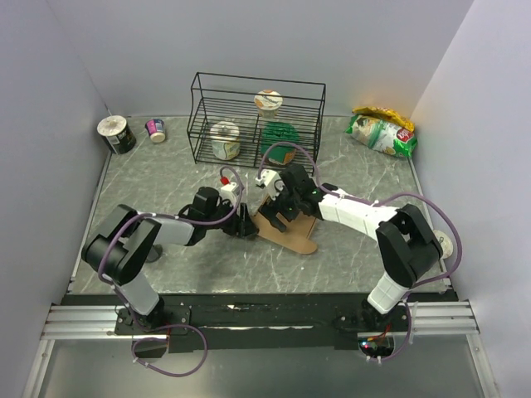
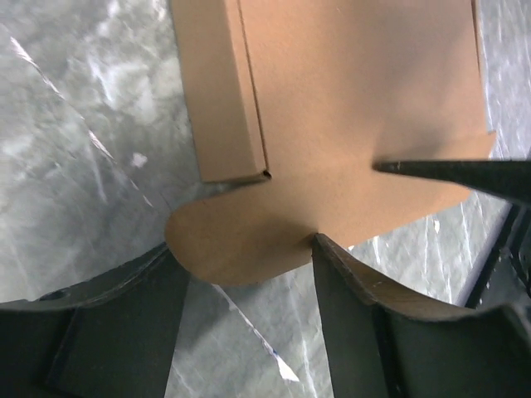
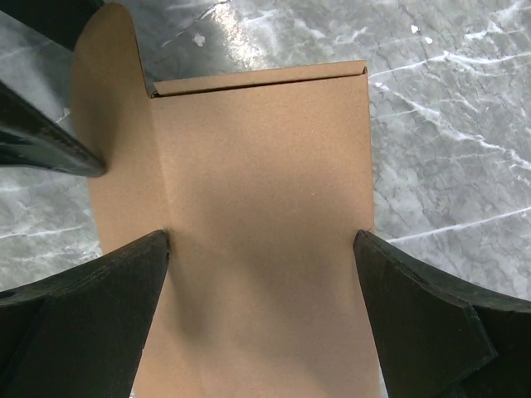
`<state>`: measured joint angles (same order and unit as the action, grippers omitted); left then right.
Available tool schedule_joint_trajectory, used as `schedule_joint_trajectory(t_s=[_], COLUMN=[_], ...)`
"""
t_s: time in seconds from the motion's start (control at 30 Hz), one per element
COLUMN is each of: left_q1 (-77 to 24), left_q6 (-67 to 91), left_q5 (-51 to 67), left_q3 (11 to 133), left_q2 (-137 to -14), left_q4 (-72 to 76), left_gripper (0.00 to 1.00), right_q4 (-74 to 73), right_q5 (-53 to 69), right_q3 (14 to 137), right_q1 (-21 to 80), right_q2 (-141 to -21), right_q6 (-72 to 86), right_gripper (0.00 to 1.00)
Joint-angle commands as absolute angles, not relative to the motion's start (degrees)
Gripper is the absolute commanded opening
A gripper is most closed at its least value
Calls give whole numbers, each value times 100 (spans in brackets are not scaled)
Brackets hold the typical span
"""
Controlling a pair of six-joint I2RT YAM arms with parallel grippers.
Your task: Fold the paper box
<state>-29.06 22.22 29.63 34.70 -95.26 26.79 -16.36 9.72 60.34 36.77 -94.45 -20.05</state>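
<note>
sitting on the grey surface (image 1: 166, 178), the paper box (image 1: 292, 235) is a mostly folded brown box in the middle, between both arms. the left tool (image 1: 246, 222) has its fingers apart, one on each side of a round flap (image 2: 222, 247). the right tool (image 1: 278, 212) is wide apart too, with a finger at each side edge of the big panel (image 3: 261, 166). a wire rack (image 1: 255, 116) stands behind.

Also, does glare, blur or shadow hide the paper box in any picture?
Top external: even light, sharp, the paper box small and partly covered. Left wrist: glare patches on the table, cardboard crisp. Right wrist: soft shadow low on the cardboard, fingers dark, featureless.
</note>
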Motion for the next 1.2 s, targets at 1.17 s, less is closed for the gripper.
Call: schedule_joint_trajectory(t_s=[1.17], left_q1=[-3094], left_q6=[2505], left_q5=[1467], left_q3=[2918], left_q2=[-7500], left_q4=[3358], left_gripper=[93], right_q4=[-1862], right_q5=[-282], right_q3=[5827], right_q1=[3920], right_q2=[-9255], right_q6=[-1547], right_gripper=[83])
